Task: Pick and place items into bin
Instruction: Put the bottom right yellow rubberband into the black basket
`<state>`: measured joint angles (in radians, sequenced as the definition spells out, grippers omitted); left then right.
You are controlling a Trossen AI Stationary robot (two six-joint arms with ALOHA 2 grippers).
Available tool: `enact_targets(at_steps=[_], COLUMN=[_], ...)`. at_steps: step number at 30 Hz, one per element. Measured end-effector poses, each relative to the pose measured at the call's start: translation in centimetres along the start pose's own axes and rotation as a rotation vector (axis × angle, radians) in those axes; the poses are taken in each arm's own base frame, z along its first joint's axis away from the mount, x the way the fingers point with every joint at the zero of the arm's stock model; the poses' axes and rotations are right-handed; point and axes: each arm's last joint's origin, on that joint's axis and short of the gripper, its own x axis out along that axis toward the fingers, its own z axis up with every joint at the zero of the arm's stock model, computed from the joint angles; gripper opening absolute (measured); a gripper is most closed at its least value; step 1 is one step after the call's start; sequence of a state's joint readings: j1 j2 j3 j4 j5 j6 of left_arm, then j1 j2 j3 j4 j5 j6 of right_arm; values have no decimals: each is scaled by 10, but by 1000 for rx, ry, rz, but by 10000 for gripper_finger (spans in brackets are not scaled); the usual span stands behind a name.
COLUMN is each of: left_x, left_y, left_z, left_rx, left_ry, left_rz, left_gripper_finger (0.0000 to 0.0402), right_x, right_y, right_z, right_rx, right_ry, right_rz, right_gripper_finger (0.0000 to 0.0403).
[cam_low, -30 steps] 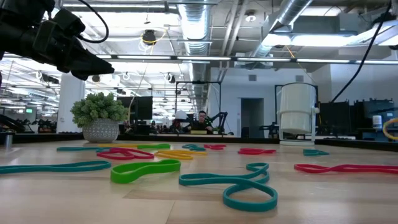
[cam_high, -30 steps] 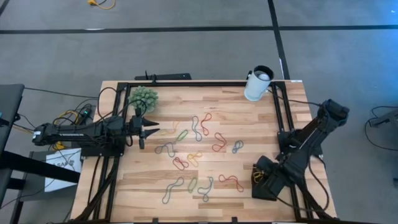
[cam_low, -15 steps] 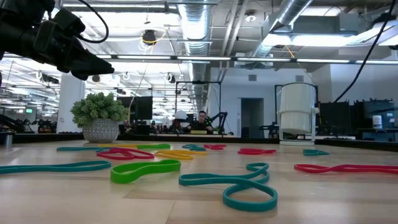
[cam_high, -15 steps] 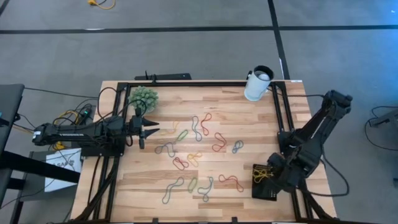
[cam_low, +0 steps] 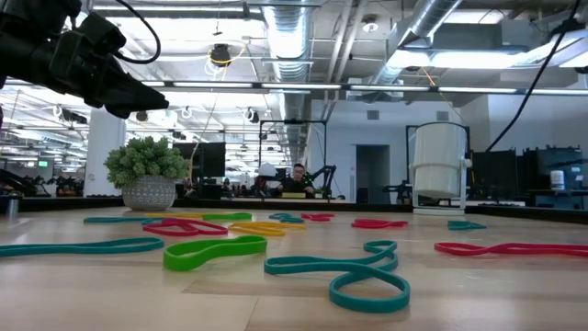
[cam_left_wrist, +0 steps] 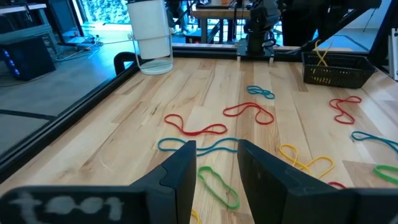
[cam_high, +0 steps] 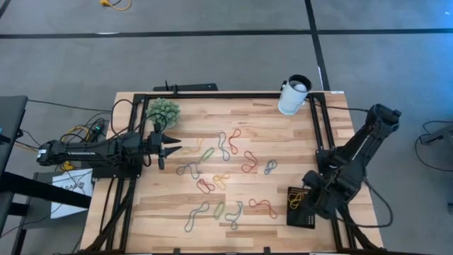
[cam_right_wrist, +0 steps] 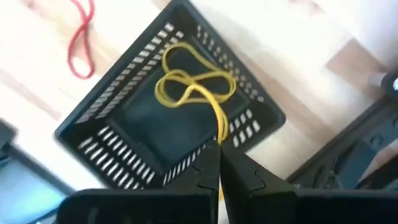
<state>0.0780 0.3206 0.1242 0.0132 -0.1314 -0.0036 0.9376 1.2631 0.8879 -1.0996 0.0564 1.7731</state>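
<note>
One yellow rubber band (cam_right_wrist: 194, 84) is hanging from the right gripper (cam_right_wrist: 217, 163), its loops draping down into the black bin (cam_right_wrist: 134, 134) while its tail is running up between the fingertips, which are pressed fully together on it. In the high view the bin (cam_high: 300, 216) is sitting at the table's near right corner, with the right gripper (cam_high: 312, 196) hovering just above it and yellow showing inside.

Many other rubber bands are lying scattered across the middle of the wooden table (cam_high: 269, 134): a red band (cam_high: 248, 161), a grey-blue one (cam_high: 270, 167), a green one (cam_high: 196, 215) and another red one (cam_high: 262, 207) nearest the bin. In the low view a green band (cam_low: 213, 251) and a teal band (cam_low: 354, 273) are lying flat in the foreground.

Over at the table's left edge, the left gripper (cam_high: 164, 147) is hanging above the wood, pointing towards the bands, its fingers parted and holding nothing; in its wrist view the gap between the two fingers (cam_left_wrist: 181, 177) is showing bare table and a green band (cam_left_wrist: 217, 185).

Further out, a green potted plant is sitting just beside the left gripper, and a white cup (cam_high: 293, 95) is standing at the far right edge of the table.
</note>
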Motion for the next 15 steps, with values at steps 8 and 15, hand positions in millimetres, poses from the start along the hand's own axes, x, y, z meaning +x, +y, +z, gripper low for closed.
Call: enact_targets(at_steps=[8, 15], left_x=[0, 0], left_y=[0, 0], left_z=[0, 0], left_rx=[0, 0], left_ry=[1, 0], left_rz=[0, 0], left_gripper_finger=[109, 109], right_x=[26, 36], right_y=[14, 18], right_z=[17, 26], right_rx=[-107, -77], right_ry=[18, 96], right_rz=[-131, -183], right_gripper_finger=[15, 61])
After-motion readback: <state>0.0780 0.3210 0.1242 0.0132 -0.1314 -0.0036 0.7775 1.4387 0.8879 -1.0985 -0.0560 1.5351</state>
